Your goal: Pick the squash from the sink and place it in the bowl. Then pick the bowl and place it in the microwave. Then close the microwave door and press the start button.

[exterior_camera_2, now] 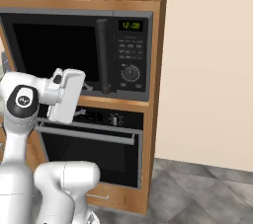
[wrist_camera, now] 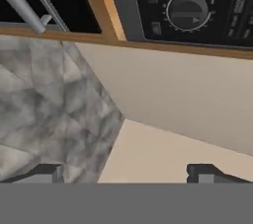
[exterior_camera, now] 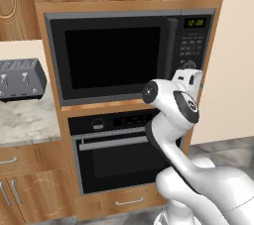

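Hand view: microwave [wrist_camera: 188,11] above open hand [wrist_camera: 126,172].

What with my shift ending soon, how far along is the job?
Done: the microwave door looks shut, its handle beside the control panel; the dark window hides whether the bowl is inside. In hand: the open, empty end effector hovers near the panel, the dial ahead of it. Left: pressing start.
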Controlling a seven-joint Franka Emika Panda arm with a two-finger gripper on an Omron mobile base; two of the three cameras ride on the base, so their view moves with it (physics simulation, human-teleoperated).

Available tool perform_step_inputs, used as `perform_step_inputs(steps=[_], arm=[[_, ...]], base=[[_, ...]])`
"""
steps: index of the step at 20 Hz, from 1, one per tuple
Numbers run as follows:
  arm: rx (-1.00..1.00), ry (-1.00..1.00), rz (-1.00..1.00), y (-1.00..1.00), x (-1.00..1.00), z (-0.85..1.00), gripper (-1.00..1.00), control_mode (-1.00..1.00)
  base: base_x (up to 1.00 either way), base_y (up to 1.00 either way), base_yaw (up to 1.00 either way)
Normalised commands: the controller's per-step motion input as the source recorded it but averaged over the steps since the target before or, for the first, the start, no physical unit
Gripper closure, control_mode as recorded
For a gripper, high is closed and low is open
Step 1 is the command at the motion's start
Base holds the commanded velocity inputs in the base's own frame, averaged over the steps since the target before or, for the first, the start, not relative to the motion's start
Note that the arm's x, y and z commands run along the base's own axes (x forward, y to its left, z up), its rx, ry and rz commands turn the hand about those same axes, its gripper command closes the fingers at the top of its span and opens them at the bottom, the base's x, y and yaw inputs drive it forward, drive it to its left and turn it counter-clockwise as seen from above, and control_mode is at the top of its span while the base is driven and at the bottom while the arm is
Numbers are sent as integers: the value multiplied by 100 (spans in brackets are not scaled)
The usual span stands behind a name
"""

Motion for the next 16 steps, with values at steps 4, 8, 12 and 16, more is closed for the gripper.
perform_step_inputs(steps=[4, 8, 12, 16], arm=[[13, 0, 48, -32, 40, 0, -100, -100], [13, 2, 46, -6, 41, 1, -100, -100], [10, 8, 54, 0, 9, 5, -100, -100], [14, 5, 61, -5, 1, 14, -100, -100]], base=[[0, 0, 0], [0, 0, 0], [0, 0, 0], [0, 0, 0]])
